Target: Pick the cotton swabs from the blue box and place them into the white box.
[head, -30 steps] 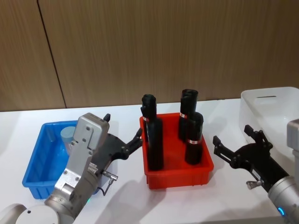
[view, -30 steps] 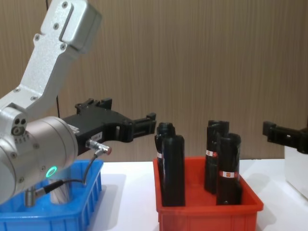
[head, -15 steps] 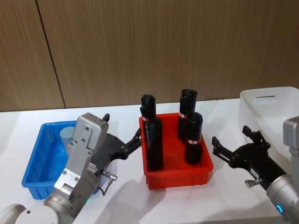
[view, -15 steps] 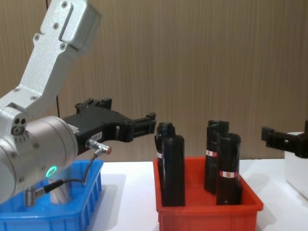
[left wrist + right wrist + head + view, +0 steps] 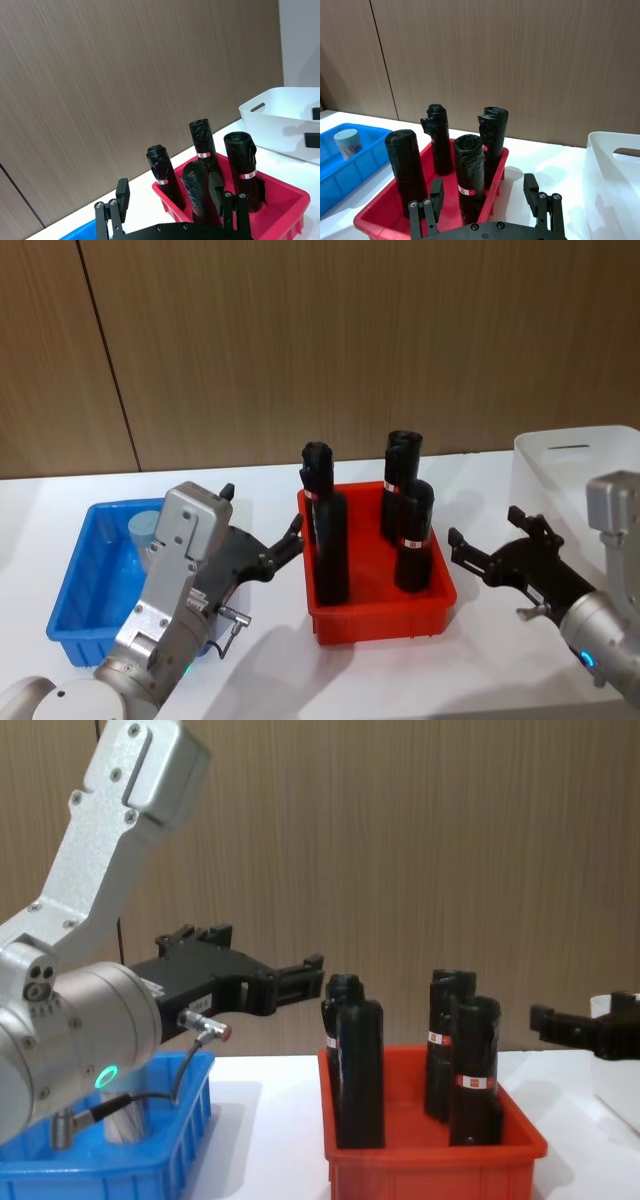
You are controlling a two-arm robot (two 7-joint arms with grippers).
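The blue box [image 5: 75,605] sits at the table's left, and one cotton swabs jar [image 5: 145,529] with a grey-blue lid stands in its far part. That jar [image 5: 347,142] and the blue box [image 5: 332,172] also appear in the right wrist view. My left gripper [image 5: 263,510] hovers open between the blue box and the red bin, holding nothing. To the right of the red bin my right gripper [image 5: 485,527] is also open and empty. The white box [image 5: 590,455] stands at the far right, behind the right gripper.
A red bin [image 5: 380,618] in the middle holds four tall black bottles [image 5: 330,545] with white-and-red labels. A wooden wall panel backs the table. Bare white tabletop lies in front of the bins and between the red bin and the white box.
My right gripper has shifted left, closer to the red bin, still open. The left arm and the jar have not moved.
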